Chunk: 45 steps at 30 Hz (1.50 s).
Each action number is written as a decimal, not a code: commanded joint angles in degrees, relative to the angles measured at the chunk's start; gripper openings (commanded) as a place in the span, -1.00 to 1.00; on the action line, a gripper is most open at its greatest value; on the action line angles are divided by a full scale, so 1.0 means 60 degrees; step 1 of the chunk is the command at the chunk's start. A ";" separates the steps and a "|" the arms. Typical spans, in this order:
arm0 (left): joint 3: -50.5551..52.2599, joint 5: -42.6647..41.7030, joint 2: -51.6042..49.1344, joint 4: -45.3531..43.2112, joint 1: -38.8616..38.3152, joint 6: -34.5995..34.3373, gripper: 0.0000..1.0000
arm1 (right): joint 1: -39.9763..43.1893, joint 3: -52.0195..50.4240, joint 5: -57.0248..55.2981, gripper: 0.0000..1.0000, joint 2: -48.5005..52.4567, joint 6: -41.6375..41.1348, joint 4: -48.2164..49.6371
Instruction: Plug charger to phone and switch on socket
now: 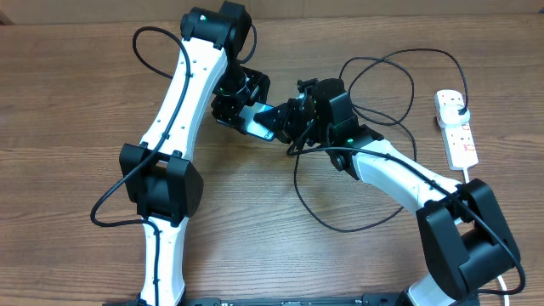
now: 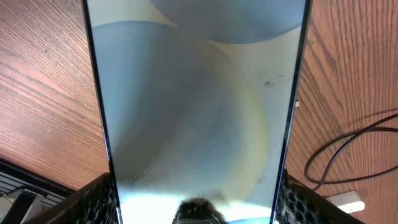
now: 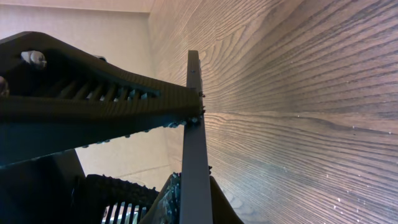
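Observation:
The phone [image 1: 257, 121] is held off the wooden table between both grippers at the middle back. My left gripper [image 1: 245, 110] is shut on its side edges; in the left wrist view the light-blue screen [image 2: 193, 93] fills the frame between the two fingers [image 2: 196, 208]. My right gripper [image 1: 289, 121] is closed on the phone's other end; the right wrist view shows the phone edge-on [image 3: 194, 124] between my fingers [image 3: 196, 208]. The charger cable [image 1: 340, 225] loops over the table, and its white plug [image 1: 460, 104] sits in the socket [image 1: 459, 140]. The connector tip is hidden.
The black cable [image 2: 348, 140] makes wide loops between the right arm and the power strip at the far right. The strip's white cord [image 1: 470, 174] runs toward the right arm's base. The left arm's finger [image 3: 93, 109] crosses the right wrist view.

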State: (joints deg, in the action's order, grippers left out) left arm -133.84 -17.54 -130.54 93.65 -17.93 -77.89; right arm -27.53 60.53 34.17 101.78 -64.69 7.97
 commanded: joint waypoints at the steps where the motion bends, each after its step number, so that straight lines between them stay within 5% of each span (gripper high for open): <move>1: -0.0255 -0.0007 0.0040 0.0058 -0.0076 -0.0164 -0.52 | -0.0015 0.0222 -0.0040 -0.86 0.0044 -0.0015 0.0164; 5: -0.0255 -0.0007 0.0040 0.0055 -0.0076 -0.0168 -0.24 | -0.0007 0.0222 -0.0040 -0.87 0.0044 -0.0015 0.0168; 8: -0.0255 -0.0007 0.0040 0.0062 -0.0076 -0.0164 0.54 | 0.0007 0.0222 -0.0040 -0.88 0.0044 -0.0022 0.0175; 11: -0.0255 -0.0007 0.0040 0.0058 -0.0076 -0.0164 1.00 | 0.0098 0.0222 -0.0029 -0.92 0.0044 -0.0251 0.0171; 20: -0.0255 -0.0004 0.0040 -0.0200 -0.0058 0.0069 1.00 | 0.0306 0.0222 0.0259 -0.93 0.0044 -0.0255 0.0200; 26: -0.0255 -0.0353 0.0040 -0.1144 0.0106 0.3220 1.00 | 0.0557 0.0222 0.0543 -0.93 0.0040 0.0306 0.0153; 30: -0.0255 -0.1643 0.0040 -0.2014 0.0259 0.6226 1.00 | 0.0750 0.0222 0.0863 -0.93 0.0018 0.1093 -0.0066; 36: -0.0255 -0.4608 0.0040 -0.3031 0.0670 0.8400 0.99 | 0.1228 0.0222 0.0823 -0.93 -0.0317 0.1781 -0.0816; 45: -0.0255 -0.7118 0.0040 -0.4022 0.1089 0.8695 1.00 | 0.2211 0.0222 -0.0477 -0.92 -0.1963 0.2284 -0.1315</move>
State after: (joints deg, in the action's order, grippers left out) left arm -134.04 -50.22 -130.54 71.33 -12.10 -28.84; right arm -15.46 60.53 35.48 97.30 -52.86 -0.49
